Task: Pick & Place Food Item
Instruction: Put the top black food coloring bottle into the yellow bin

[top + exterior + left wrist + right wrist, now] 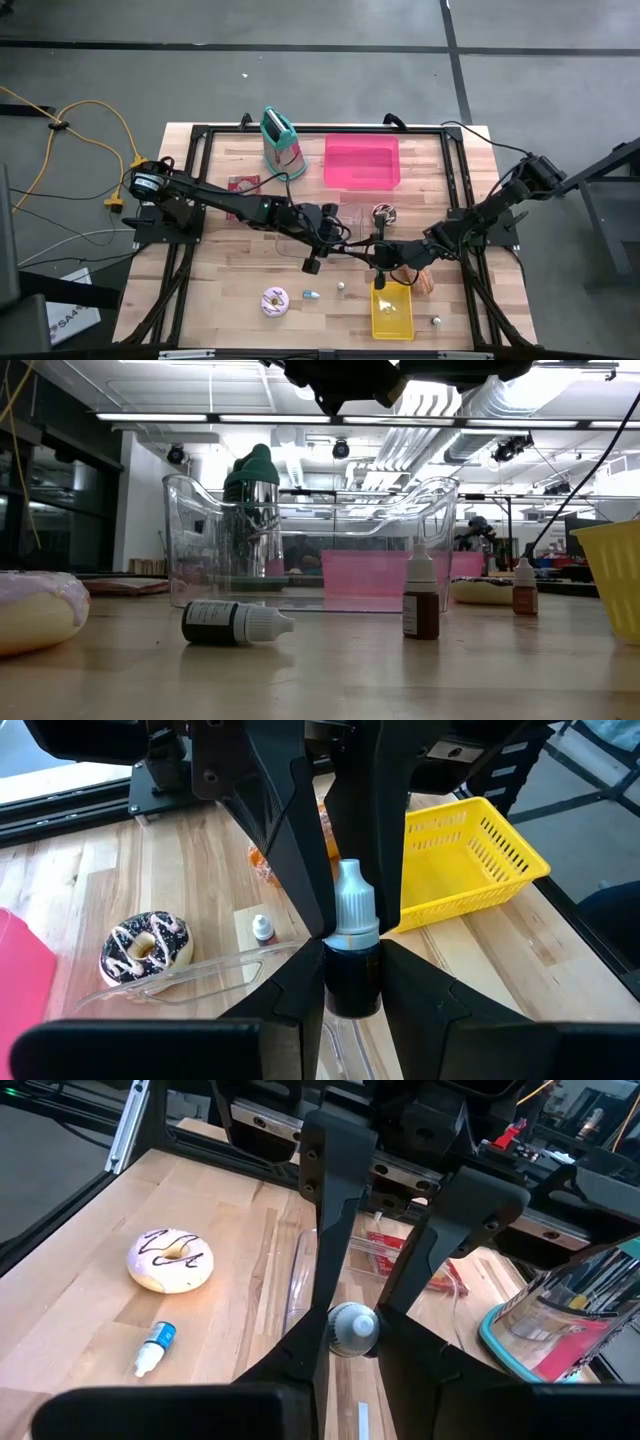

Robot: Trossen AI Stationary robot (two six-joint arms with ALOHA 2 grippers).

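2 arms meeting mid-table, left gripper (352, 243) and right gripper (379, 254) both clamped, facing.

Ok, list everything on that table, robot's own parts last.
dropper bottle: 1, dark, pale cap, held mid-table
loose small bottles: at least 3, white caps, front
frosted donut: 1, pink-white, front left
chocolate donut: 1, centre
pastry: 1, brown, beside basket
basket: 1, yellow, front right
tray: 1, pink, back
clear container: 1, centre
lidded jar: 1, teal lid, back
packet: 1, red, left
left pincer: shut on bottle
right pincer: shut on its cap
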